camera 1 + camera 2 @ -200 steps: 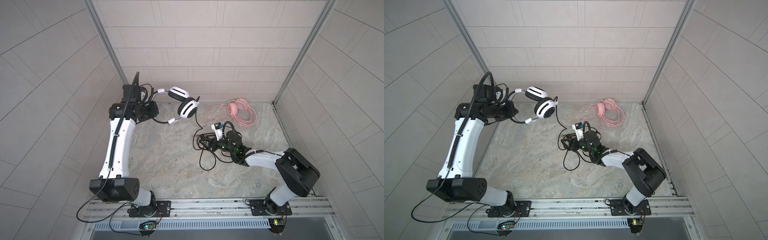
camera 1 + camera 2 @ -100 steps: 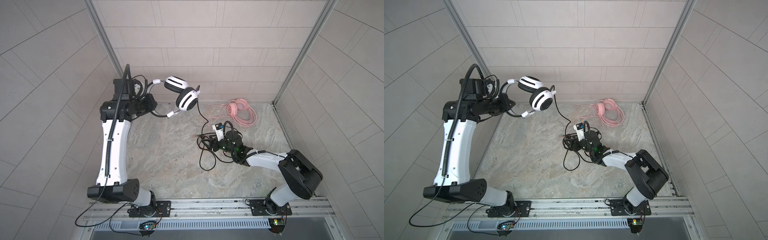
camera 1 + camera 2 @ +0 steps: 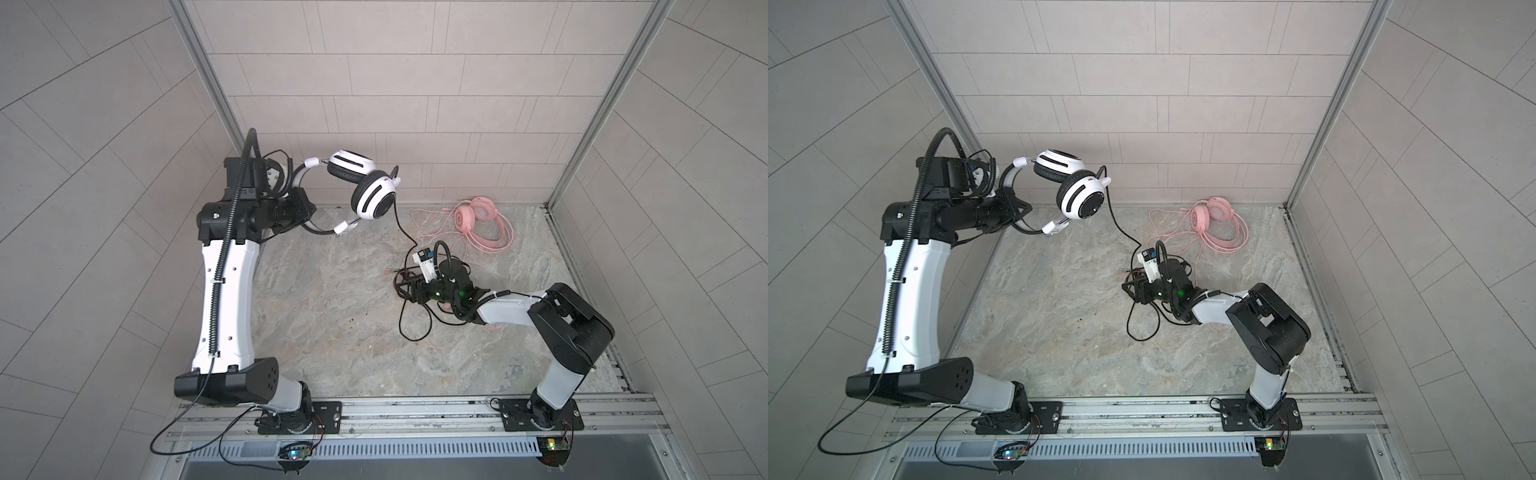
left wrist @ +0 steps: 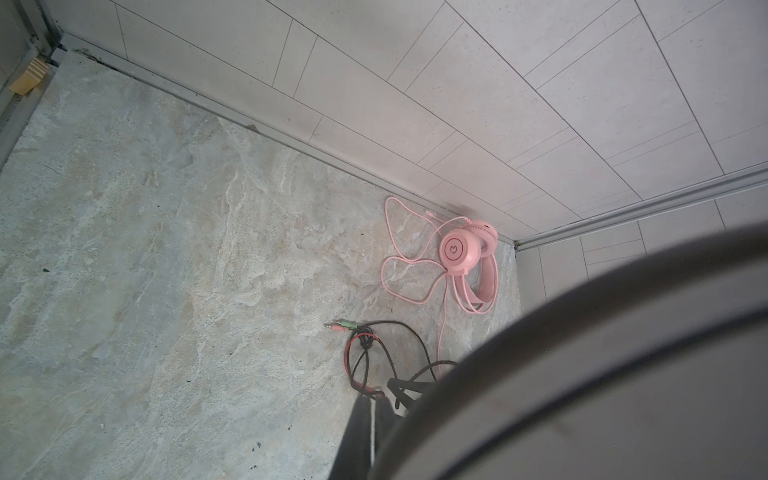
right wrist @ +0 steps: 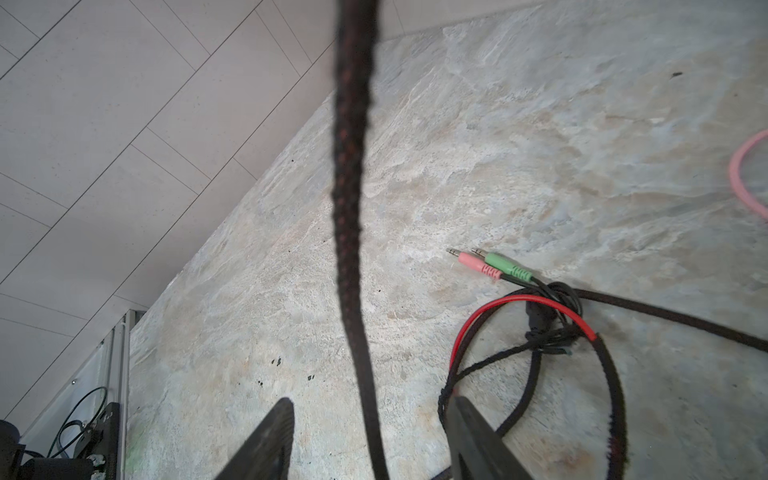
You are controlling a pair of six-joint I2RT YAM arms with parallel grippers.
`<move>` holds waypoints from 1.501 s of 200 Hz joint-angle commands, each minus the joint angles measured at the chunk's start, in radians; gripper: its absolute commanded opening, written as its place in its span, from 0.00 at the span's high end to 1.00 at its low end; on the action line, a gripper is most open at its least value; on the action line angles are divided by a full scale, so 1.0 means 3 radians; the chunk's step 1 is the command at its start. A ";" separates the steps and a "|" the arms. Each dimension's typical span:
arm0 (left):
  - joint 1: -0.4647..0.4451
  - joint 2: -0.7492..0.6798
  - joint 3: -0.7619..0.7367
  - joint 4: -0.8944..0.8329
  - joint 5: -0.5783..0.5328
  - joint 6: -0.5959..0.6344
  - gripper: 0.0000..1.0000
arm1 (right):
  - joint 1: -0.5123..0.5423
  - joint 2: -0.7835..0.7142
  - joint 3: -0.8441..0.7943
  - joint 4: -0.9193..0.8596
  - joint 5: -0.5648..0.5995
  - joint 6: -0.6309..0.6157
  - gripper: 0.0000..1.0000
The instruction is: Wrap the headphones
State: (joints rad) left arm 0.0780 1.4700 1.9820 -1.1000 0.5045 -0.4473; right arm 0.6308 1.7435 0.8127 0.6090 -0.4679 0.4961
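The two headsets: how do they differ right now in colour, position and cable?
The white-and-black headset is held up off the table by its headband in the left gripper; the pink headset lies untouched on the table near the back right corner. The black cable hangs down to a tangle by the right gripper; the pink cable lies in loose loops. Both cables are still unwrapped.

The left gripper [image 3: 305, 208] holds the white-and-black headset [image 3: 365, 187] by its headband, lifted off the stone floor [image 3: 332, 316] at the far left. Its black cable [image 3: 401, 226] drops rightward to the right gripper [image 3: 409, 286], which sits low amid cable loops near the middle. The pink headset [image 3: 478, 218] lies in the far right corner, its pink cable [image 3: 428, 220] spread beside it.
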 commanded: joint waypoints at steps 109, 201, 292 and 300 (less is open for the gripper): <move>0.0135 -0.0222 -0.0819 0.1048 0.0060 -0.0595 1.00 | 0.0096 -0.0222 0.0443 -0.1207 0.0324 -0.0232 1.00; 0.0035 -0.0432 -0.1773 0.1565 -0.0328 -0.0531 1.00 | 0.0628 -0.0785 0.2077 -0.4943 0.0887 -0.1099 1.00; 0.0111 -0.0293 -0.2148 0.2005 -0.0485 -0.0712 1.00 | 0.1202 -0.0911 0.1752 -0.5515 0.1375 -0.0913 1.00; 0.0100 -0.0298 -0.2208 0.2067 -0.0497 -0.0735 1.00 | 0.1240 -0.0862 0.1814 -0.5590 0.1395 -0.0932 1.00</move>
State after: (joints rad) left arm 0.1055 1.3918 1.3479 -0.6216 0.3164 -0.5957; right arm 0.9840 1.4567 1.3483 -0.9901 -0.0982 0.2058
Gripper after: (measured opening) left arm 0.079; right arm 0.048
